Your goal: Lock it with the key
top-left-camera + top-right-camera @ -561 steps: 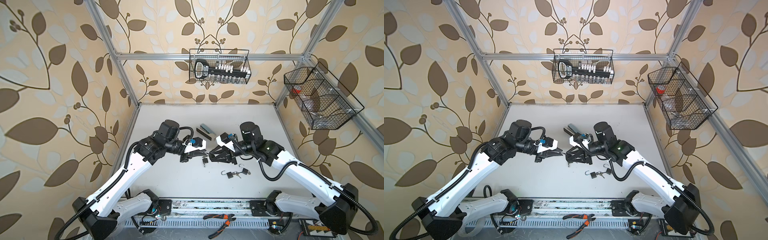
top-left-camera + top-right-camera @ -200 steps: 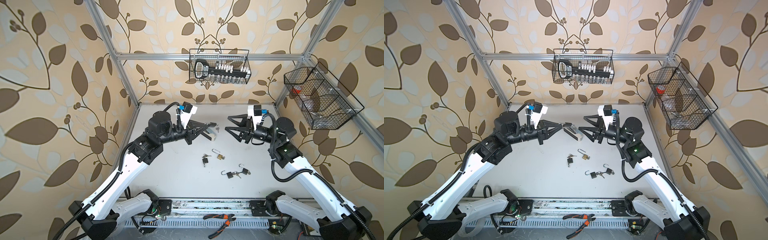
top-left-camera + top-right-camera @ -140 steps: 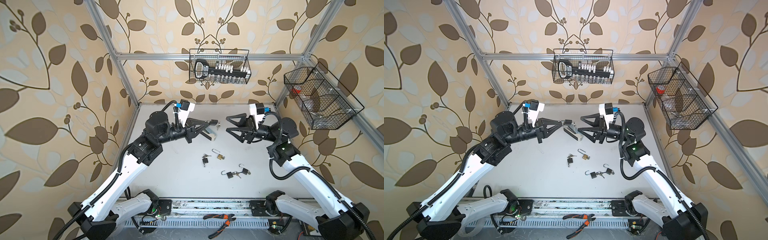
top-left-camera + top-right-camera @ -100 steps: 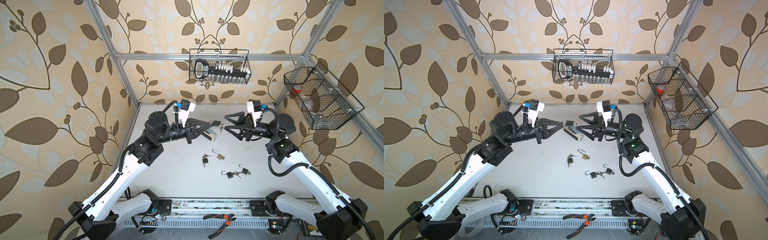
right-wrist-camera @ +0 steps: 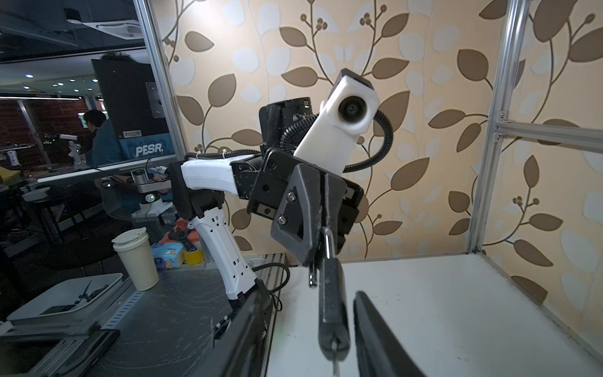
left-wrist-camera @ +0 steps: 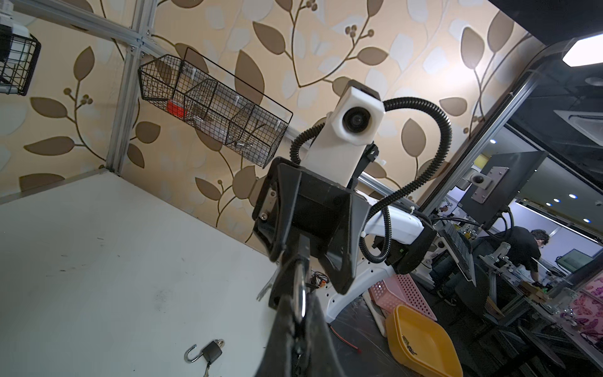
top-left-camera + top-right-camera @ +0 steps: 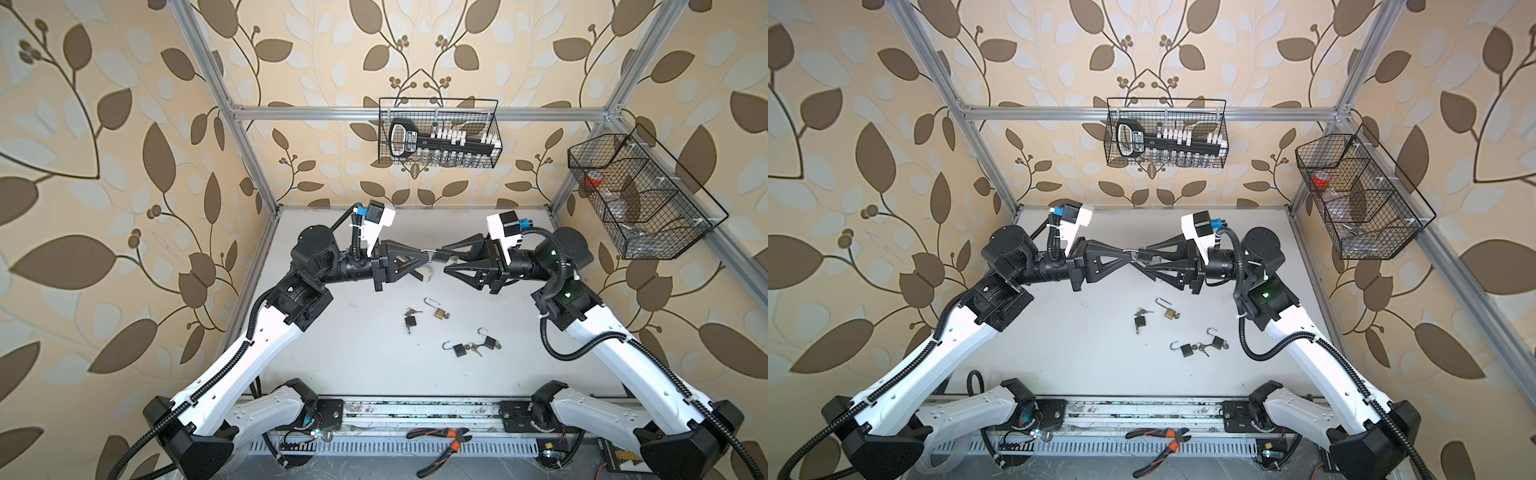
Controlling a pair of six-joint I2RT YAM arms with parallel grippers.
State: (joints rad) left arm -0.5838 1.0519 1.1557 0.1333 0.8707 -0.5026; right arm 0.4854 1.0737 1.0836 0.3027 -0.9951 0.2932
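Observation:
A small black padlock hangs in the air above the table's back half. My left gripper is shut on its silver shackle. My right gripper faces it, open, with a finger on each side of the padlock body. A gap shows on both sides, narrower on one. The key sticks out of the body's end towards the right wrist camera.
Several more padlocks lie on the white table: a black one with keys, a brass one, and two black ones with open shackles. Wire baskets hang on the back wall and right wall. Pliers lie beyond the front edge.
The right gripper has moved left up to the padlock held by the left gripper, and its jaws have opened wider and are now closing around the body. The left gripper has closed on the shackle.

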